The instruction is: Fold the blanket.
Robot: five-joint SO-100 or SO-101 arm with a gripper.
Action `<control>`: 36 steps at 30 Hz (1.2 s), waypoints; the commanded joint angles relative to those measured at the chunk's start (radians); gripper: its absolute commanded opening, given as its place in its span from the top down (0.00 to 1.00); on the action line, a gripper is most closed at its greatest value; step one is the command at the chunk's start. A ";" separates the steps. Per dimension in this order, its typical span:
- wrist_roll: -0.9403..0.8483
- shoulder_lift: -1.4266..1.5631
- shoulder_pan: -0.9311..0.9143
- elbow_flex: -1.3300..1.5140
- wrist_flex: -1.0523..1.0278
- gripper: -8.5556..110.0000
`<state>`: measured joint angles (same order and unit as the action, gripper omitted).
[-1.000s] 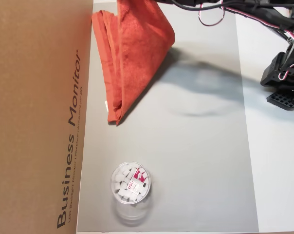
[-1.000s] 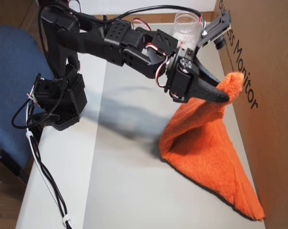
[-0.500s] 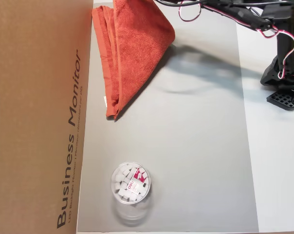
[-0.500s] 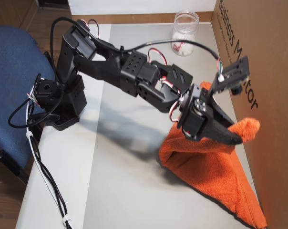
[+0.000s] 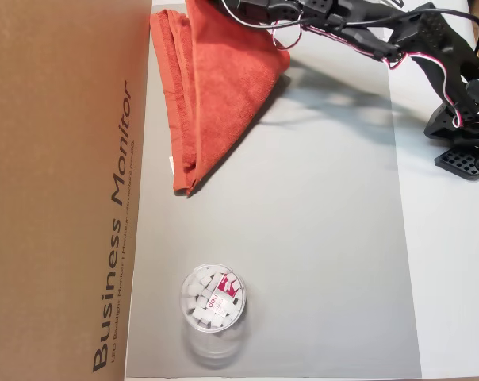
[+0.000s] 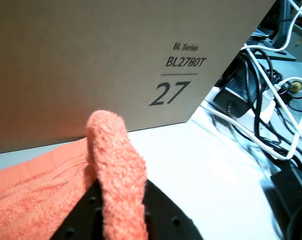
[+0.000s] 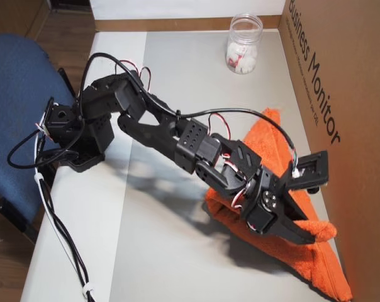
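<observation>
The blanket is an orange-red terry towel lying doubled along the foot of the cardboard box. In an overhead view it fills the mat's top left corner, with the arm stretched over its top edge. My gripper is low over the blanket's near end and shut on a bunched corner of it, which sticks out past the black jaws toward the box. In the wrist view that pinched roll of blanket rises between the two black jaws of the gripper.
A tall cardboard box walls one side of the grey mat. A clear plastic jar of white pieces stands on the mat, far from the blanket. The arm's base sits beside a blue chair. Cables lie past the box.
The arm has stretched out and dropped, carrying the held corner along the box toward the blanket's near end. The raised flap now lies flatter on the layers beneath.
</observation>
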<state>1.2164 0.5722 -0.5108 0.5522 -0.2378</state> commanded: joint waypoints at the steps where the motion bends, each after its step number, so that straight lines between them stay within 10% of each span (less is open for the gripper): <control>1: 0.008 -0.012 -0.008 -0.080 0.021 0.93; 36: 0.009 0.014 -0.031 -0.103 -0.054 0.83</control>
<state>1.2164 0.4464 -0.5308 0.4387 -0.2669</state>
